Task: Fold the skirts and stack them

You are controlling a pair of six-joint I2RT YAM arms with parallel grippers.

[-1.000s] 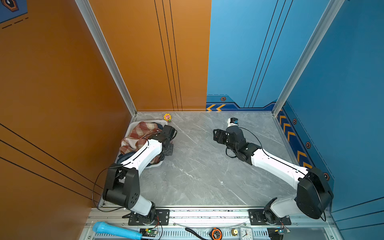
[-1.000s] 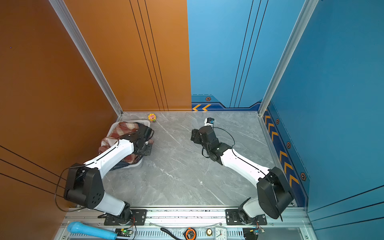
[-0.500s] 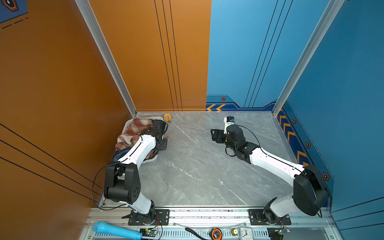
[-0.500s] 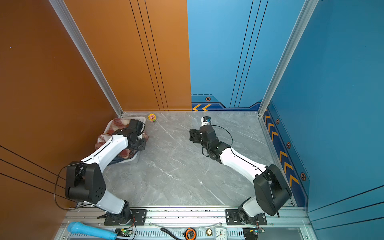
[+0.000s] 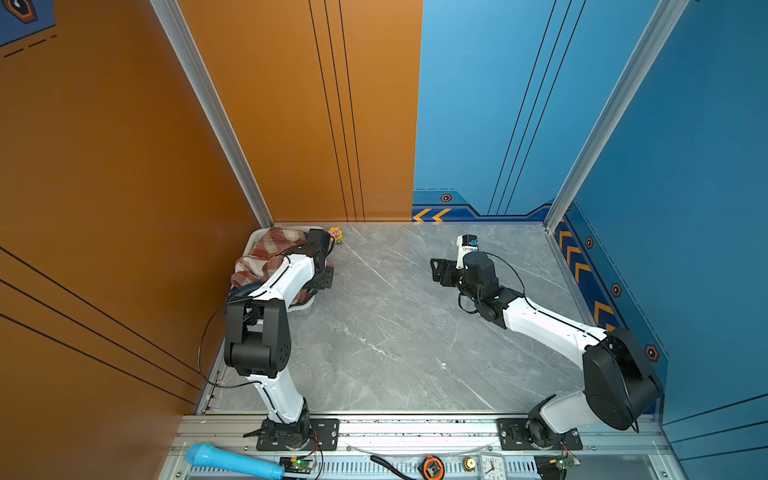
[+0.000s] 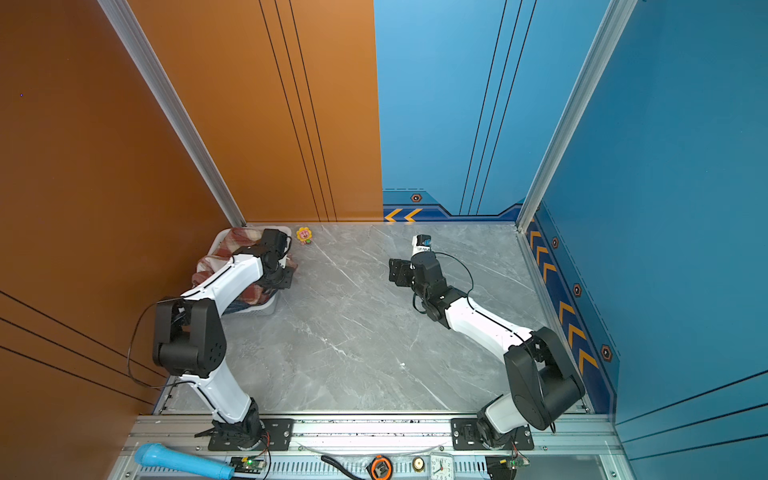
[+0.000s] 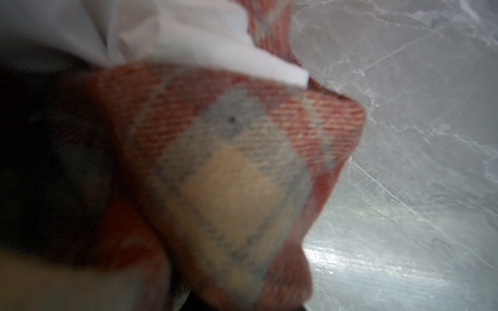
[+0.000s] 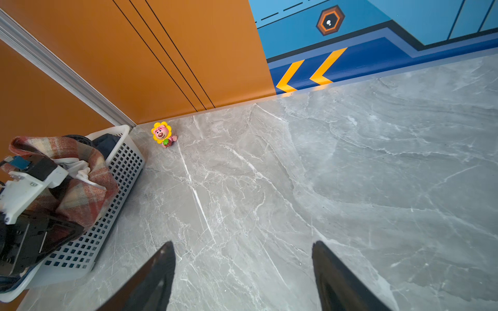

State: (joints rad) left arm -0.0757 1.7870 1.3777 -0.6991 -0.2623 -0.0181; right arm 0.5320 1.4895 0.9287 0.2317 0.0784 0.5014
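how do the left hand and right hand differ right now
The left hand is at the basket, draped in the plaid skirt; the right hand hangs over the table. The right hand is open and empty; the left hand is closed on something.

White-shelled arms [image 5: 548, 328] with bulky black joints [image 5: 257, 336] and looping black cables [image 5: 199, 351].

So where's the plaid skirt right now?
In both top views the plaid skirt lies in the white basket in the far left corner, under the left arm.
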